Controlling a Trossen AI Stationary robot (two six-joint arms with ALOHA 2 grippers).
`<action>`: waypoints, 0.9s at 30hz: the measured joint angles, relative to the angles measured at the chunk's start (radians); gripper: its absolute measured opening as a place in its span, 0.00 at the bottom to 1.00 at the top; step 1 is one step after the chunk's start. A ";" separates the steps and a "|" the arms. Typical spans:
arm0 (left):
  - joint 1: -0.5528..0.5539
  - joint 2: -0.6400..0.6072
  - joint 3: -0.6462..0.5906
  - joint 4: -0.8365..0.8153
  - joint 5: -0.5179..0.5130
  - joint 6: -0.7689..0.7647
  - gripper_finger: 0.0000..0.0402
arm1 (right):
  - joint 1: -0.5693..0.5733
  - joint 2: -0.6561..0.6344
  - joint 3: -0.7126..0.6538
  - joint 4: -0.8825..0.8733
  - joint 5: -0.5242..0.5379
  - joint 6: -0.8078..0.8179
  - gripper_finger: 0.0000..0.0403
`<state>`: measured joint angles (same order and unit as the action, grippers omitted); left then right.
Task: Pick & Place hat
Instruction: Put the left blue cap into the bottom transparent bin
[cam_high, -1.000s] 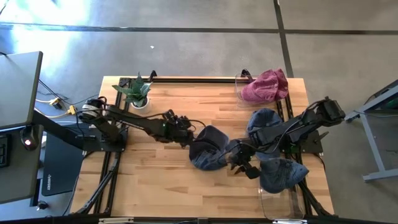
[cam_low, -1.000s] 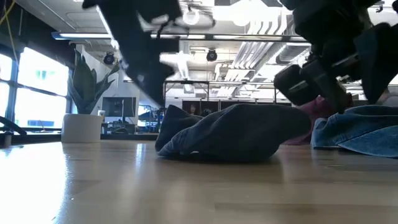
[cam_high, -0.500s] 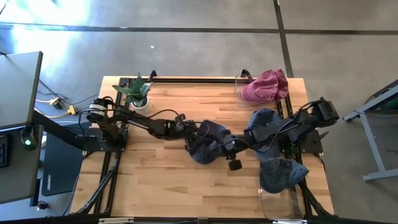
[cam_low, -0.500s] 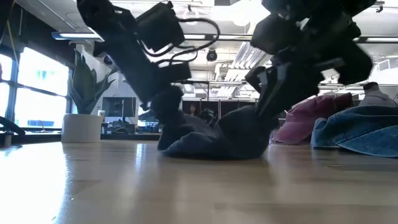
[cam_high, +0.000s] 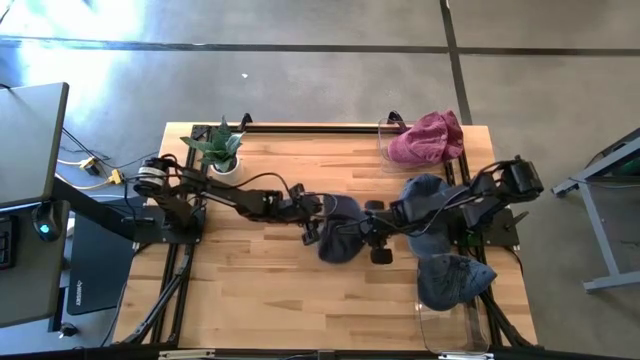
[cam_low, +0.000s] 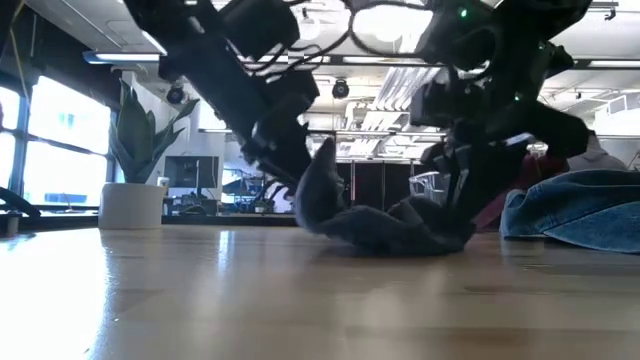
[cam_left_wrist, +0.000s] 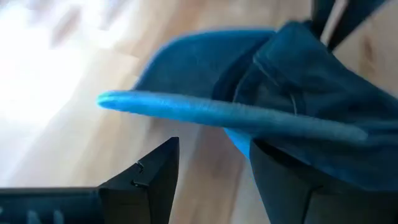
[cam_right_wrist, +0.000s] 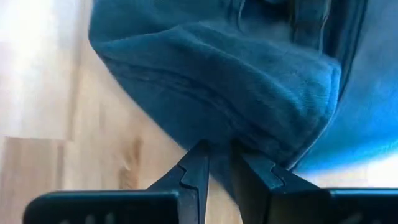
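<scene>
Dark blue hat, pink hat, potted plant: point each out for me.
Dark blue hat (cam_high: 341, 240), high view, crown.
Pink hat (cam_high: 428, 136), high view, middle of its crown.
Potted plant (cam_high: 220, 146), high view, leaves.

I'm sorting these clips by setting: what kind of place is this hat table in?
Probably an open office or lab, not a home: a polished concrete floor surrounds the wooden table, exposed ceiling ducts run overhead, and a desk with a monitor stands beside the rig.

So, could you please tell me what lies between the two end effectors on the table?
The dark blue hat lies between them. In the high view, the left end effector is at its one side and the right end effector at the other.
</scene>
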<state>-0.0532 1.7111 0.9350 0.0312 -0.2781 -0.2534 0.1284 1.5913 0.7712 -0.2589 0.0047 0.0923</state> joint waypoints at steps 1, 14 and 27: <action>0.000 -0.009 0.005 -0.027 -0.034 -0.012 0.47 | -0.005 0.000 0.000 -0.015 -0.003 0.004 0.15; 0.001 0.037 0.001 -0.095 -0.158 -0.036 0.47 | 0.027 -0.104 0.066 -0.203 0.021 0.036 0.11; 0.000 0.047 0.003 0.071 -0.024 0.025 0.47 | 0.043 0.029 0.063 0.183 0.097 -0.074 0.29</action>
<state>-0.0528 1.7576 0.9379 0.1025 -0.3019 -0.2287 0.1713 1.6201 0.8346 -0.0760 0.1013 0.0181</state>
